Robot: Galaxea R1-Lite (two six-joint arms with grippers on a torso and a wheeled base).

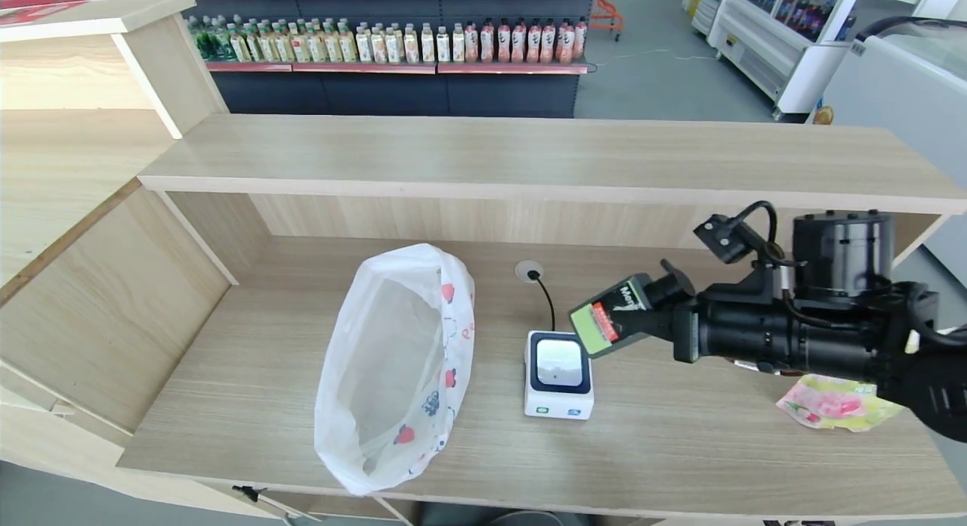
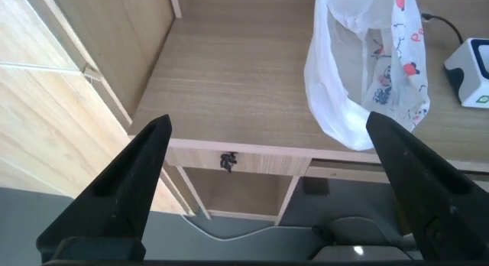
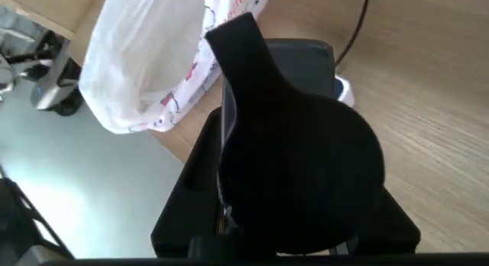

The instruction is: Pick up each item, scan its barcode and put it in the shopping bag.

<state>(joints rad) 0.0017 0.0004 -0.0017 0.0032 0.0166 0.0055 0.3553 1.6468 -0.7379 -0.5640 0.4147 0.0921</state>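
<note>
Right of centre in the head view, the right gripper (image 1: 644, 307) has its fingers (image 1: 672, 286) clamped on a small green box (image 1: 608, 323). The box is held tilted, with a red label on the end facing the camera and white lettering on its dark upper side, partly hidden by the fingers. Its lower corner overlaps the upper right corner of the scanner (image 1: 558, 373) in the frame; whether the two touch cannot be told.

The scanner is white with a glass window on top and small green and blue marks on its near edge. It stands at the middle of the table (image 1: 680, 450), and a black cable (image 1: 547, 299) runs from it to a round hole behind.

Just left of the scanner lies the shopping bag (image 1: 396, 367), thin white plastic printed with red and blue cartoon figures, its mouth open upward, toward the camera. At the lower right, half under the arm, lies a pink and yellow-green packet (image 1: 831, 403).

Along the top of the frame a shelf (image 1: 393, 68) carries a row of bottles (image 1: 408, 44).

From the left wrist, the left gripper (image 2: 267, 191) has its fingers (image 2: 122, 191) wide apart with nothing between them, off the table's near edge.
</note>
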